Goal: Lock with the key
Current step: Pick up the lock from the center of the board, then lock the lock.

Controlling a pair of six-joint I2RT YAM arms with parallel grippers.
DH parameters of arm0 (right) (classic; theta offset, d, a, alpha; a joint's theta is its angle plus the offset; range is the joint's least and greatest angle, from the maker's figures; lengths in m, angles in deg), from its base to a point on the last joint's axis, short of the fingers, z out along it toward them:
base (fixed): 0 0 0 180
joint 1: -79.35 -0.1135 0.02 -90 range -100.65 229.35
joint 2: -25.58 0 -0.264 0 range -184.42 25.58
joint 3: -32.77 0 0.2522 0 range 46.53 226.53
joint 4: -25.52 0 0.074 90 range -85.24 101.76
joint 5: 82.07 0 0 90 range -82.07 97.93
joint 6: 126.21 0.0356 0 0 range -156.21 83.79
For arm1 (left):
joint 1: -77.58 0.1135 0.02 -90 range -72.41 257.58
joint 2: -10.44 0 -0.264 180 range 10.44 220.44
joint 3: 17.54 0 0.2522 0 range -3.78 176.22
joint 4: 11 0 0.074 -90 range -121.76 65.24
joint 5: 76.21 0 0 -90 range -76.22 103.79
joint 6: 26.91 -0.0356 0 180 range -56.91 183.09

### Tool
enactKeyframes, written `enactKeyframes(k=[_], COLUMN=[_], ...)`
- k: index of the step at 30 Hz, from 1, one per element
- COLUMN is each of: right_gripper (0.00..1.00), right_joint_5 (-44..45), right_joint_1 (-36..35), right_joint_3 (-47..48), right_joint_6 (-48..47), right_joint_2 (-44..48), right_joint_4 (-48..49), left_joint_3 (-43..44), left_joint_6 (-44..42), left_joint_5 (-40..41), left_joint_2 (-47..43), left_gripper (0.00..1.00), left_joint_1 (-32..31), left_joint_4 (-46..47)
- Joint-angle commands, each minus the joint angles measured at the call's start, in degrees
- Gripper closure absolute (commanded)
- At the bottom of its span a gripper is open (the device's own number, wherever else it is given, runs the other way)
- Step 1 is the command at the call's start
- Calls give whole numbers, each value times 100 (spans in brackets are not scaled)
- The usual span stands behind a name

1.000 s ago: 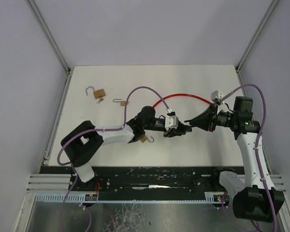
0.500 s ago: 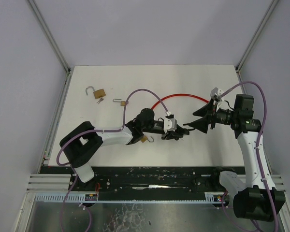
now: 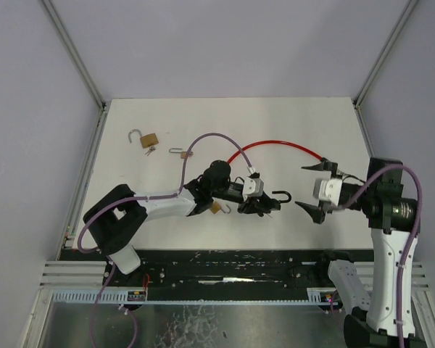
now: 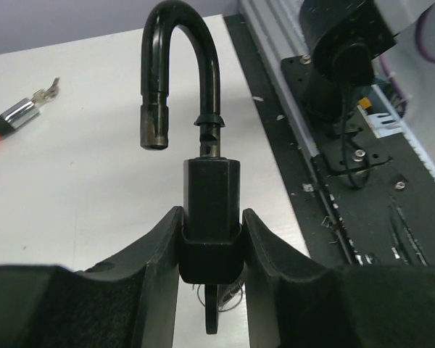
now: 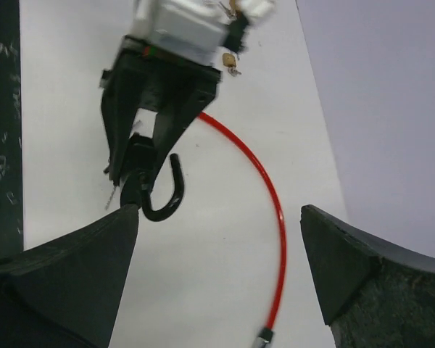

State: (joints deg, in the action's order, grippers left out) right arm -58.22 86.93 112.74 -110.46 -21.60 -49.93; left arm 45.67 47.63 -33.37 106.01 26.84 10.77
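So the left gripper (image 3: 264, 206) is clamped on the black metal padlock (image 4: 212, 188), with both fingers pressed flat against the sides of the body. It sits about mid-table, a bit toward the near edge, held up off the white tabletop (image 3: 312, 123). The lock's long axis runs left to right. The curved black shackle (image 4: 209, 80) points right, straight at the other arm. The shackle is open: one leg is seated in the body, and the short leg hangs free with a clear gap beside it. Something thin and dark sticks out of the body's other end (image 4: 212, 319), between the fingers. It could be the key, but I honestly can't tell.

The right gripper (image 3: 302, 187) is spread wide with nothing in it. It sits just to the right of the shackle, facing it but not touching.

Other stuff on the table:
- A thin red cable (image 3: 275, 144) arcs across the middle, farther back.
- A brass padlock with a silver shackle (image 3: 151, 139) sits far left.
- A smaller brass lock (image 3: 180, 153) is near it.
- Another brass one (image 3: 217, 208) is tucked right beside the left arm.
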Motion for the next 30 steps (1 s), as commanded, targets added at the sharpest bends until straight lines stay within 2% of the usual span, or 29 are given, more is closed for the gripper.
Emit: enactKeyframes(k=[1,5,13,19,22,30], right_gripper=[0,0,9,16,23,36], right_joint_5=[-80,144,646,1016,1087,1960], right_joint_1=[8,7,-55,-231,-439,-1664], right_joint_3=[-120,-510,-577,-864,-1040,-1575], right_joint_6=[-3963,-5328,-5638,-5523,-5329,-3745], right_joint_2=[196,-20,-154,-108,-71,143], right_joint_4=[-1870,-2115,-1862,-1366,-1007,567], left_joint_3=[550,844,1768,2038,2139,2227], left_joint_6=[172,224,1258,1482,1581,1681], left_joint_5=[-785,-1214,-1862,-2399,-2588,-2893], left_joint_2=[22,213,798,1025,1130,1219], left_gripper=[100,100,100,100,100,100], left_joint_1=[29,82,244,266,265,264], left_joint_4=[-52,-547,-1354,-1522,-1572,-1641])
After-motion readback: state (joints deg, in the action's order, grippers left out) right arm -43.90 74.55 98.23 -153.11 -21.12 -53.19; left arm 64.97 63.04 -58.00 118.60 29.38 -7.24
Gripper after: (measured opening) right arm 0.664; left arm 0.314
